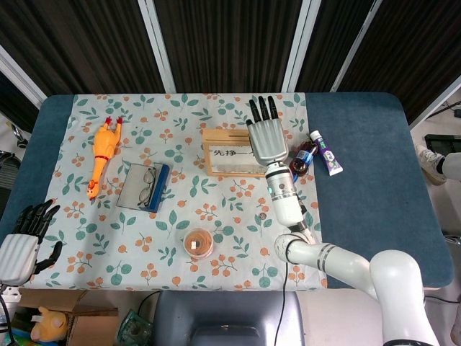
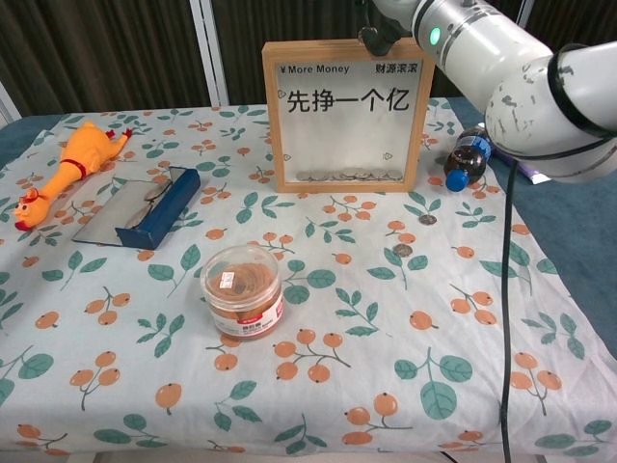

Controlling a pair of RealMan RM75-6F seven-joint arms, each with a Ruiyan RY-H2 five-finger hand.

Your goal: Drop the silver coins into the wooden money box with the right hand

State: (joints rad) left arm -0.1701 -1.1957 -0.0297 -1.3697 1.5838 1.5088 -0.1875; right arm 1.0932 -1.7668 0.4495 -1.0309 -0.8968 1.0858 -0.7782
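The wooden money box (image 2: 347,114) stands upright at the back of the cloth, also visible from above (image 1: 225,160), with several silver coins along its bottom. Two silver coins (image 2: 427,219) (image 2: 403,250) lie on the cloth in front of its right side; one coin (image 1: 263,214) shows in the head view. My right hand (image 1: 268,134) hovers over the box's top right corner with its fingers stretched toward the far side. Its dark fingertips (image 2: 372,35) show just above the frame, and no coin is visible in them. My left hand (image 1: 24,241) hovers empty at the table's near left edge with its fingers apart.
A small cola bottle (image 2: 465,157) and a tube (image 1: 326,155) lie right of the box. A round jar (image 2: 243,290) stands in the middle front. Glasses on a blue case (image 2: 145,204) and a yellow rubber chicken (image 2: 69,170) lie to the left.
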